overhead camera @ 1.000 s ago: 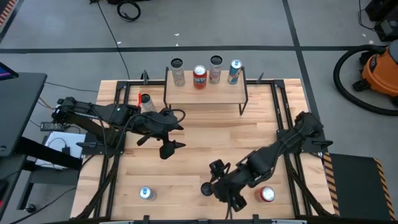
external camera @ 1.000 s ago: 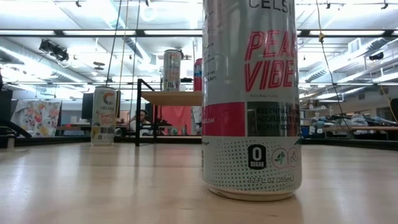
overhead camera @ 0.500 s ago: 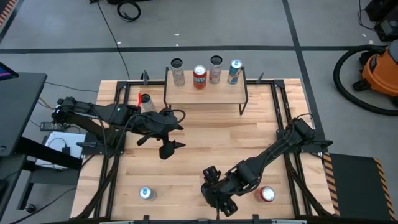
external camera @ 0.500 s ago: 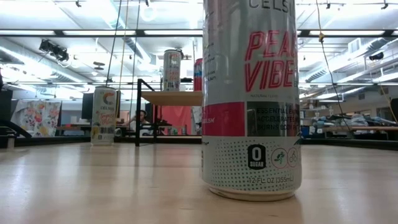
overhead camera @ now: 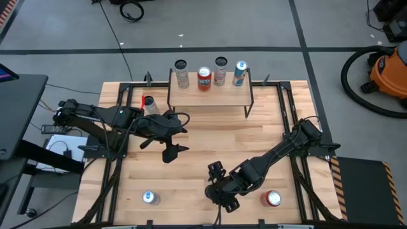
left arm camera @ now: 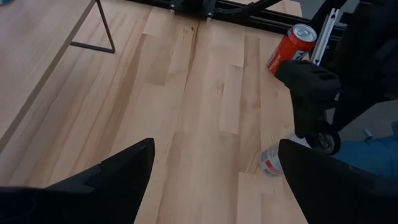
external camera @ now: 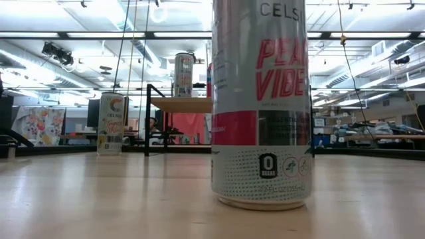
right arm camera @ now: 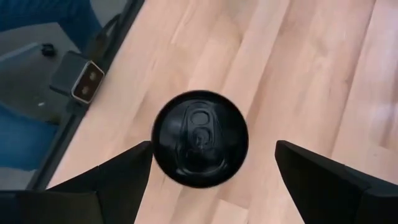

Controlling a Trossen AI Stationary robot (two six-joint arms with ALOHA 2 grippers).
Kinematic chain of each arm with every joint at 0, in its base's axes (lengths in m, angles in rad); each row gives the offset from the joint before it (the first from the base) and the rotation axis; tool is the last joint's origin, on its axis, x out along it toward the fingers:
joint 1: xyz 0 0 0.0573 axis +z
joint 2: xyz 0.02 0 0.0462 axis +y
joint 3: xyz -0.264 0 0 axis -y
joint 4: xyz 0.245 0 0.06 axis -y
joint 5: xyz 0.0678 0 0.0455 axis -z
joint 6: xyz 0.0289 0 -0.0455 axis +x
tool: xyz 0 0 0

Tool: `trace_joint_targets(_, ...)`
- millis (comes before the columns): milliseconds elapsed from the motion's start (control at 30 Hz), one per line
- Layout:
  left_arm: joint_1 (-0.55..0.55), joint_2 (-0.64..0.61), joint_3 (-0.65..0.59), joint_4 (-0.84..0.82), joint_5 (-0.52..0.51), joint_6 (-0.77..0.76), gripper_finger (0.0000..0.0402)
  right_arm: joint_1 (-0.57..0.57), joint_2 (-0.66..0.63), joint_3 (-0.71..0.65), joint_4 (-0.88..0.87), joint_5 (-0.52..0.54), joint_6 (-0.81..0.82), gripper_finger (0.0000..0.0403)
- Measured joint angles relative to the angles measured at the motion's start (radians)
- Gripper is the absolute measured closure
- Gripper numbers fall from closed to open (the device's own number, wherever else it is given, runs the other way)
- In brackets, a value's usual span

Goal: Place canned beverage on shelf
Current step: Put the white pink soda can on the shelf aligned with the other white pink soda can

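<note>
A silver can with a pink band and a black top point(right arm camera: 199, 138) stands upright on the table near its front edge, large in the low view point(external camera: 260, 106). My right gripper point(overhead camera: 219, 191) hangs open above it, pointing steeply down, one finger on either side of the can's top. The low wooden shelf point(overhead camera: 210, 95) stands at the far edge with several cans on its top board. My left gripper point(overhead camera: 173, 151) waits open over the table's middle left, with nothing between its fingers point(left arm camera: 214, 146). My right gripper comes from above with its fingers point(right arm camera: 124, 177) on either side of the can's black top point(right arm camera: 199, 138). A gap shows only on the right side in the wrist view, and I cannot tell whether a finger touches the can.
A red can point(overhead camera: 273, 199) stands at the near right, close beside my right arm. Another can point(overhead camera: 150, 198) stands at the near left, and one point(overhead camera: 148, 104) stands left of the shelf. Bare wood lies between the two grippers and the shelf.
My right gripper has sunk toward the silver can, tipped more steeply down and gone slightly toward the table's left edge. In the low view the can has slid a little to the left, staying upright.
</note>
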Motion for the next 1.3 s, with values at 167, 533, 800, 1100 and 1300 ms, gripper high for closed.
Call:
trace_joint_targets(167,0.0,0.0,0.0,0.0,0.0,0.0,0.0049,-0.011,0.001,0.0,-0.002,-0.068,0.01,0.0053)
trace_joint_targets(533,0.0,0.0,0.0,-0.004,0.0,0.0,0.0049,-0.022,0.002,-0.021,0.047,-0.091,0.026,0.0053)
trace_joint_targets(800,0.0,0.0,0.0,-0.004,0.0,0.0,0.0049,-0.026,0.002,-0.058,0.115,-0.116,0.043,0.0053)
trace_joint_targets(1100,0.0,0.0,0.0,-0.004,0.0,0.0,0.0049,-0.027,0.002,-0.11,0.18,-0.134,0.041,0.0053)
trace_joint_targets(1300,0.0,0.0,0.0,-0.005,0.0,0.0,0.0049,-0.031,0.002,-0.158,0.258,-0.146,0.03,0.0053)
